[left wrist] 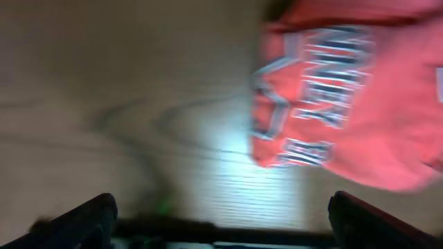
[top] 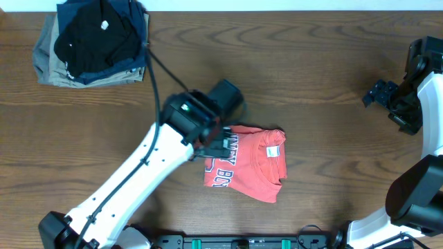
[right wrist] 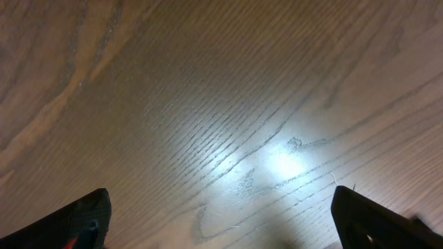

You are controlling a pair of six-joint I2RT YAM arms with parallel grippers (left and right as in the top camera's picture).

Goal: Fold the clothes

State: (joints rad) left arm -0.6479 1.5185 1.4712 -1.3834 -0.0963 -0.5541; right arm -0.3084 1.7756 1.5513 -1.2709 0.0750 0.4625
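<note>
Overhead, the red T-shirt (top: pixel 249 164) lies folded in a small bundle near the middle of the table (top: pixel 311 55), the left gripper (top: pixel 220 144) at its left edge — jaws spread wide, holding nothing. The right gripper (top: pixel 379 93) hangs well apart to the right, likewise wide open and empty. The cloth looks soft, light and floppy — best pinched at a folded edge, through all layers, so it does not fall open.

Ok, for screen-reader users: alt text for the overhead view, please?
A folded coral-red soft cloth T-shirt with navy lettering lies on the brown wooden table, the left arm's open tool at its edge. Folded black, navy and grey garments are stacked in a far corner.
</note>
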